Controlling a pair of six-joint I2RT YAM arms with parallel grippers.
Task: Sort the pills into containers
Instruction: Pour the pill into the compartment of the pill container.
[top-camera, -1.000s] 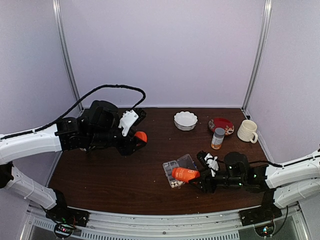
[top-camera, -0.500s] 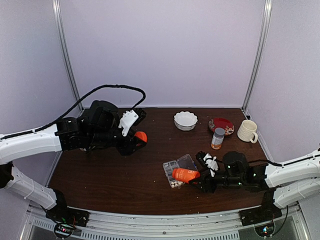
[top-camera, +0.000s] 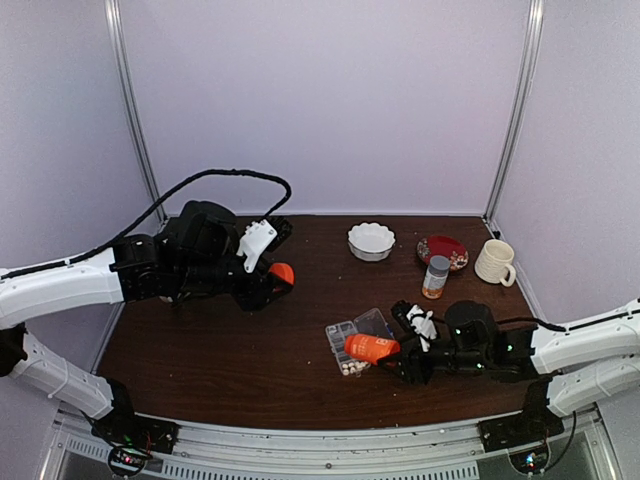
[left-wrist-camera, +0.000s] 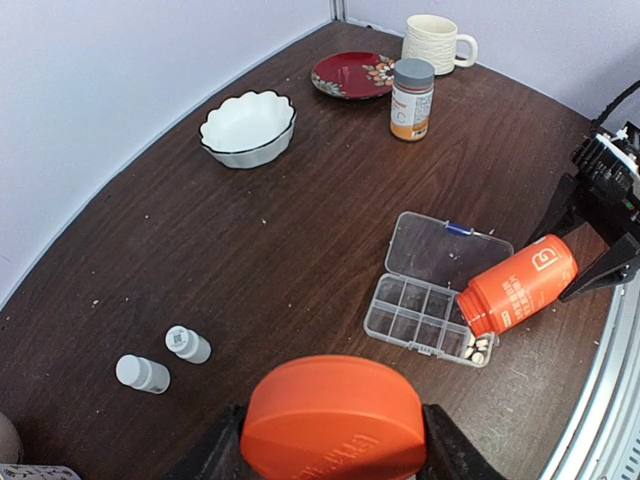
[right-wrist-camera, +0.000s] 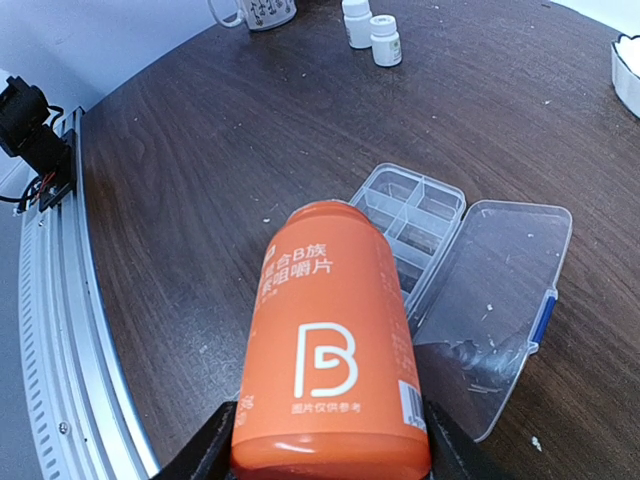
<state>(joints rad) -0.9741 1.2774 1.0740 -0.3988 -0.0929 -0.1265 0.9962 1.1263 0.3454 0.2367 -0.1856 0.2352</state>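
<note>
dark brown wood table (top-camera: 230, 350) carries a clear organizer box (left-wrist-camera: 420, 305), lid open flat. the right claw (right-wrist-camera: 328, 445) grips an orange bottle (left-wrist-camera: 518, 285), tipped with its mouth over the box's corner cell (left-wrist-camera: 488, 357). the left claw (left-wrist-camera: 330, 455) clamps the orange cap (left-wrist-camera: 333, 415), well apart from the box. a few cream pills (left-wrist-camera: 478, 348) lie in that corner cell.

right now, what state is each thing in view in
orange bottle, uncapped, tipped mouth-down over the box, held by right hand
cap, off, gripped in left hand
box, lid open, laid flat
pills, a few in the corner cell
grey-capped bottle, upright, capped
white bottles, upright, capped
bowl, upright, empty
mug, upright
</note>
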